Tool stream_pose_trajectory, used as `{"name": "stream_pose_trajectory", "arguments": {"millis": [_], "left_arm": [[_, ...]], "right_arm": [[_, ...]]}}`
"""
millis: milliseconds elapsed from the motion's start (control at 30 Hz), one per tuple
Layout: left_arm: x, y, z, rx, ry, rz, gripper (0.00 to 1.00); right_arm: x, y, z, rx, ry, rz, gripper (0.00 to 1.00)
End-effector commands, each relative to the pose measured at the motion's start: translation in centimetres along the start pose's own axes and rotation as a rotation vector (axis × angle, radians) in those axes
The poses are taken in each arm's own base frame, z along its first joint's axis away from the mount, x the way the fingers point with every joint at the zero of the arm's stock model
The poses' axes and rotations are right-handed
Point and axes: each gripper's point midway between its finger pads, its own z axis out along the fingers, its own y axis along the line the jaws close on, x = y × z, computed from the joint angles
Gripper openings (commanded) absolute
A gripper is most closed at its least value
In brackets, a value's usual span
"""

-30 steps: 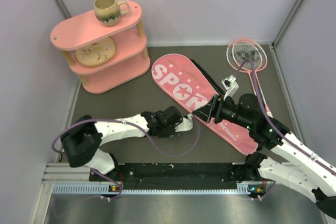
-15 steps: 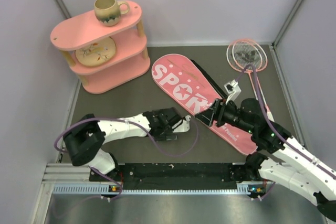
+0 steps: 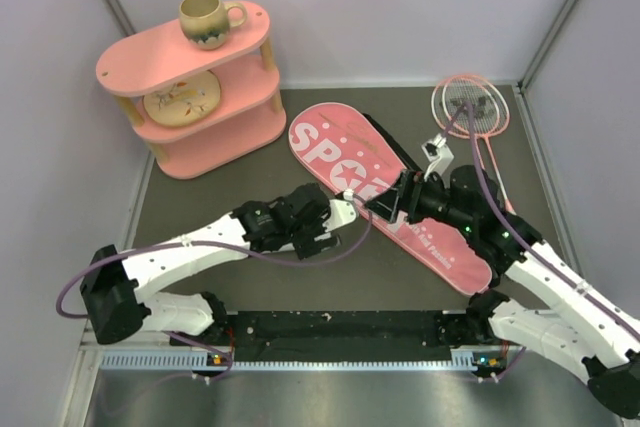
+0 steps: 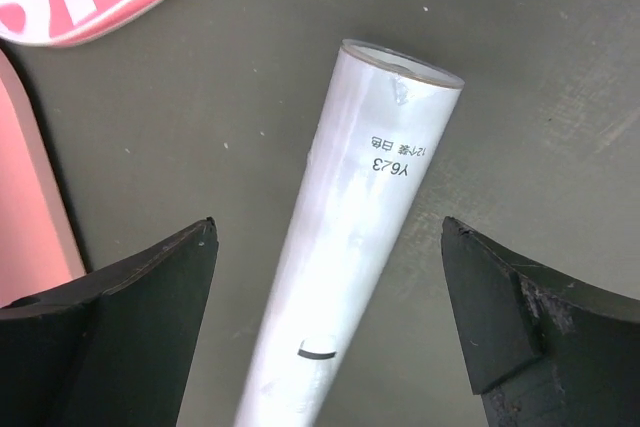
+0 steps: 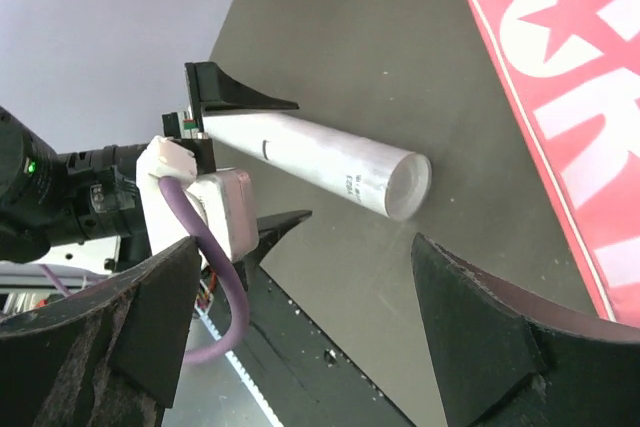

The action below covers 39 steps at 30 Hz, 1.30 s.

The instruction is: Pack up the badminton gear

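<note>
Near end of white tube [image 4: 350, 227] beyond left wrist view's bottom edge; bag [image 3: 330, 142] lettering's tail beneath right arm [image 3: 460, 209].

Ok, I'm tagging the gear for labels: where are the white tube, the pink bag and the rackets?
white tube [image 4: 348, 232]: left wrist view, middle of its body.
pink bag [image 3: 330, 142]: top external view, its lettered wide end.
rackets [image 3: 478, 92]: top external view, the strung head.

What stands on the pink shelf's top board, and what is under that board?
The pink shelf carries a brown mug upright on its top board. Under it lies a round beige dish with flowers; the board hides its rear part.
</note>
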Motion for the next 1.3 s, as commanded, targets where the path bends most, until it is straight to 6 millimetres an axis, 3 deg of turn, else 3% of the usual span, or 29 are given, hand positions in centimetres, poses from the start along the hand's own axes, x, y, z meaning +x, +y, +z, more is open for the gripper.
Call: {"name": "stream_pose_trajectory", "arguments": {"millis": [0,67,100,133,167,200,267,300,433,500,567,667,900,1200,1267], "left_arm": [[-9.4,1.9,-5.5,-0.022,-0.438,-0.211,0.95],[-10.6,3.1,-7.4,-0.063,-0.540,-0.293,0.94],[-10.8,4.5,-9.0,-0.124,-0.596,-0.340,0.94],[-11.5,5.5,-10.2,-0.165,-0.661,-0.377,0.94],[-11.0,5.7,-10.3,-0.187,-0.680,-0.396,0.94],[-10.4,7.1,-12.1,-0.260,-0.728,-0.437,0.94],[-9.5,7.9,-12.9,-0.319,-0.788,-0.494,0.95],[-9.1,8.3,-14.3,-0.340,-0.837,-0.508,0.96],[-7.3,7.2,-13.2,-0.336,-0.827,-0.475,0.97],[-6.5,6.7,-12.1,-0.327,-0.776,-0.464,0.97],[-5.3,7.8,-12.1,-0.400,-0.742,-0.534,0.98],[-4.5,9.5,-13.3,-0.497,-0.747,-0.616,0.98],[-4.9,10.8,-16.6,-0.526,-0.862,-0.673,0.95],[-4.3,10.3,-17.8,-0.503,-0.890,-0.660,0.94],[-4.1,10.3,-18.0,-0.503,-0.897,-0.662,0.94]], "right_arm": [[6.1,-7.5,3.0,0.217,0.265,0.016,0.82],[7.6,-5.8,5.1,0.063,0.305,0.058,0.82],[9.6,-6.4,5.9,0.048,0.355,0.089,0.82],[10.0,-5.8,6.5,0.009,0.358,0.110,0.82],[9.3,-4.4,7.5,-0.073,0.320,0.093,0.82],[10.6,-4.6,8.2,-0.073,0.357,0.107,0.82],[10.6,-4.1,9.3,-0.092,0.341,0.141,0.80],[11.0,-4.1,9.5,-0.093,0.341,0.188,0.79],[7.6,-0.6,8.3,-0.239,0.215,0.177,0.79],[6.2,-0.1,7.4,-0.213,0.191,0.151,0.83],[4.9,-0.6,7.0,-0.145,0.142,0.131,0.86],[7.4,-2.9,7.6,-0.079,0.213,0.124,0.85],[11.1,-3.5,9.7,-0.073,0.288,0.110,0.72],[17.2,-1.3,12.9,-0.129,0.446,0.233,0.50],[17.2,0.4,13.4,-0.195,0.456,0.272,0.43]]}}
